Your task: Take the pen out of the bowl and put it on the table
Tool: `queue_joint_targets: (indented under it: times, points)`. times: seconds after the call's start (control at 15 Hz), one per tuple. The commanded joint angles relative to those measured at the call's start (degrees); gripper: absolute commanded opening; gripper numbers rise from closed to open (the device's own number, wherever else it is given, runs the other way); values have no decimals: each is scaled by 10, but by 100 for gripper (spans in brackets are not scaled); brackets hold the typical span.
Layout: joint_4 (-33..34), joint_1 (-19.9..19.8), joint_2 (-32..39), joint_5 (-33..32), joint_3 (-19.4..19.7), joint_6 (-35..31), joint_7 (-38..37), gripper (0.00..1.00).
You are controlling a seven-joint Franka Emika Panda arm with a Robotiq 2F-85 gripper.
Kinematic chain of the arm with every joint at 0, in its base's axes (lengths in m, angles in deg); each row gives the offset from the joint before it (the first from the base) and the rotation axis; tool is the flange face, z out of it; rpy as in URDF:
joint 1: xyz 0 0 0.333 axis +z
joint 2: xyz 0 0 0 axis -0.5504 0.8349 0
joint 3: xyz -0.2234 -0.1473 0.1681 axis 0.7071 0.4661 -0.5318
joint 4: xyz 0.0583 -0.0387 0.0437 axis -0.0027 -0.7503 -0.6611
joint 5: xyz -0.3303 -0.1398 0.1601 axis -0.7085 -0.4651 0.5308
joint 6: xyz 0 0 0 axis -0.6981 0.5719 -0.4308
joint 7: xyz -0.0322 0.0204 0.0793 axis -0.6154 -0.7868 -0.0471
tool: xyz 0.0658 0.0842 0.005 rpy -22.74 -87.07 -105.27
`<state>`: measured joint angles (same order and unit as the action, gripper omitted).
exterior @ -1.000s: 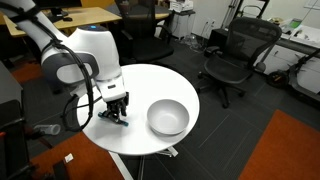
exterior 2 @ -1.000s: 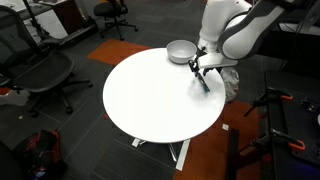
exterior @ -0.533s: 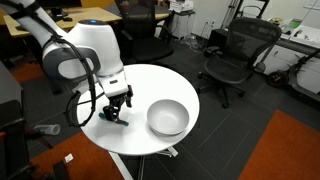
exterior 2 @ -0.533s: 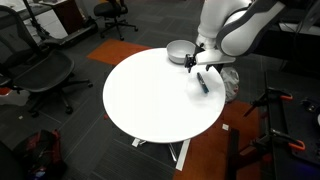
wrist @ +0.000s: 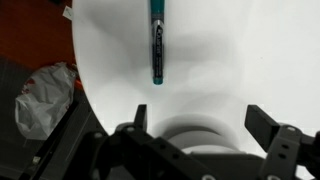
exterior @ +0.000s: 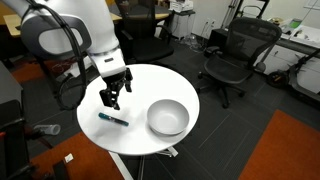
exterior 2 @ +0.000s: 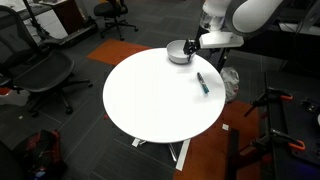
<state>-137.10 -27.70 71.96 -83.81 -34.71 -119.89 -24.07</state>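
- Pincer state: the pincer [wrist: 200, 122] is shown spread wide, with nothing between its fingers [wrist: 264, 126]. It is released and empty.
- Pen position: the pen [exterior: 113, 119] is laid flat on the tabletop [exterior: 150, 82]. It is outside the bowl [exterior: 168, 118] and apart from it, and no contact with the rim is seen in either exterior view.
- Height: in an exterior view the pincer [exterior: 112, 98] is held above the pen. No contact between them is shown.
- Bearing: in the wrist view the pen [wrist: 157, 45] is found ahead of the fingertips, toward the top of the picture. It is offset toward the finger on the picture's left.
- Long axis: in the wrist view the pen's length is set up-and-down, crosswise to the line joining the two fingers.
- Cross-check: in an exterior view the pen [exterior 2: 202, 83] is seen on the tabletop [exterior 2: 150, 100], with the bowl [exterior 2: 180, 51] beyond it. The pincer [exterior 2: 191, 47] is overlapped with the bowl's edge in that picture, and depth cannot be told there.
- Status (judged): the pen is counted as delivered, and only a withdrawal is left.
- Next move (judged): a straight rise is advised, because the pen is below and ahead. A low sideways sweep could roll the pen toward the tabletop's edge.
- Arm choice: only one arm is fitted, so no choice is required.
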Motion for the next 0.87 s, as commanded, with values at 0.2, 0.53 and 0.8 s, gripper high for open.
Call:
queue_joint_targets:
  times: [0.2, 0.53, 0.8]
  points:
    - [-35, -38, -131, -27, -38, 129, 55, 100]
    - [-23, -66, -132, -20, -72, 149, 59, 100]
    - [-29, -73, -145, -20, -79, 157, 67, 100]
